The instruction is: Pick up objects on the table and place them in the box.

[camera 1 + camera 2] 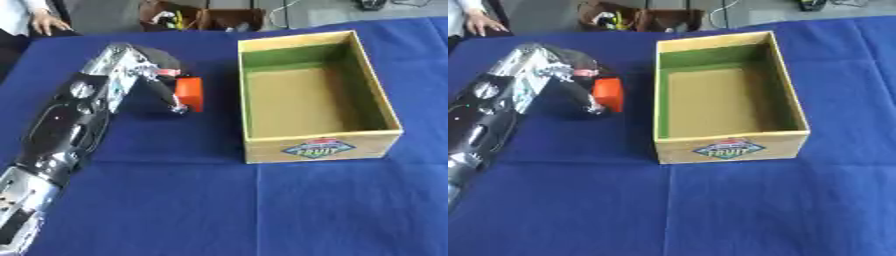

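An orange block [190, 93] sits in my left hand [156, 70], whose curled fingers close round it just left of the box. The block rests on the blue cloth, with a dark shadow under it. The wooden box [315, 146] stands open at the centre right, with a green inner lining, a bare cardboard-coloured floor and a fruit label on its front wall. Nothing lies inside it. My left arm runs from the lower left corner up to the hand. My right hand shows in neither view.
A blue cloth [262, 210] covers the table. Beyond the far edge stands a brown basket [201, 19] with mixed items, and a person's hand [45, 22] rests at the far left corner.
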You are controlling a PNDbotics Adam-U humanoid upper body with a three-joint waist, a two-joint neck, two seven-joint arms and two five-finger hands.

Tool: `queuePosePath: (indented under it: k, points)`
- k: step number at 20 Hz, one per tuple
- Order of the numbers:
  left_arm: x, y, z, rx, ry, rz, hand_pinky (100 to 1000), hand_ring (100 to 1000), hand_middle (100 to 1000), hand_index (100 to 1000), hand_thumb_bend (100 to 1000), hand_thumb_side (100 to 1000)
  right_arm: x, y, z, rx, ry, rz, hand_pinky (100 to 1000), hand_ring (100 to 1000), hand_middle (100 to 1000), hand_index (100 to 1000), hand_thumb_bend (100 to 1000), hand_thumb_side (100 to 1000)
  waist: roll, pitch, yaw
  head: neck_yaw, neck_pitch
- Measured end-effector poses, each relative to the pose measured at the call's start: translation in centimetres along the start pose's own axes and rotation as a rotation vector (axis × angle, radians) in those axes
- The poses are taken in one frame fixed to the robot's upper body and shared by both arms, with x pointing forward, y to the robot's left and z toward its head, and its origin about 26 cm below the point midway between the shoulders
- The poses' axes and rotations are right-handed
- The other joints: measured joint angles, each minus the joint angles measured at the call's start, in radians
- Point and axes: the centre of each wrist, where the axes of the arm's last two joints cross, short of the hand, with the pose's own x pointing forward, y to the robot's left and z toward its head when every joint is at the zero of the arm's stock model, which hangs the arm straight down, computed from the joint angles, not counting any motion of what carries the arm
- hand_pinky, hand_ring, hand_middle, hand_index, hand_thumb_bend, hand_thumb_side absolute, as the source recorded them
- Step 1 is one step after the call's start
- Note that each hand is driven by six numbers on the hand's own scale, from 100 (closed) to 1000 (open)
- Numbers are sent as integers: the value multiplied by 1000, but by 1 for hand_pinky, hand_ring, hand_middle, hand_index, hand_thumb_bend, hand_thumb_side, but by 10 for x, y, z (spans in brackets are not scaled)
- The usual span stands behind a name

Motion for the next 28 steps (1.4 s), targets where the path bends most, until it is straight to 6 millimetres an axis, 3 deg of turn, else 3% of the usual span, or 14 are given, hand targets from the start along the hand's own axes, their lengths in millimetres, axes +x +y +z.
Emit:
queuePosePath:
  k: [9,15,16,19,22,25,26,28]
  points:
    - [0,5,2,36,-28,27,647,802,776,977,409,705,0,1,0,4,4,12,814,960,708,943,100,975,2,6,-2,2,-8]
    - [2,7,3,44,-35,30,553,695,610,895,290,485,0,2,1,6,9,19,813,960,706,940,100,974,2,7,1,2,-8]
    - [2,8,3,43,-32,27,553,695,610,895,290,485,0,2,1,5,10,18,813,960,706,940,100,974,2,7,2,2,-8]
    - [3,9,4,40,-20,15,409,559,481,840,230,345,1,3,1,2,12,17,813,960,706,940,100,974,2,7,2,1,-8]
    - [3,9,4,34,-12,10,340,513,436,815,198,291,1,3,1,1,13,17,814,960,706,939,100,974,2,7,2,1,-8]
    - [3,10,4,32,-10,8,340,513,436,815,198,291,1,3,1,1,13,17,814,960,706,939,100,974,2,7,2,1,-8]
    - [3,10,4,32,-10,8,269,473,402,763,100,249,1,3,1,1,13,17,814,961,706,940,100,975,2,7,2,1,-8]
    - [3,11,4,37,-9,7,242,457,384,738,100,250,1,3,1,1,13,17,814,961,705,940,100,975,2,7,3,1,-8]
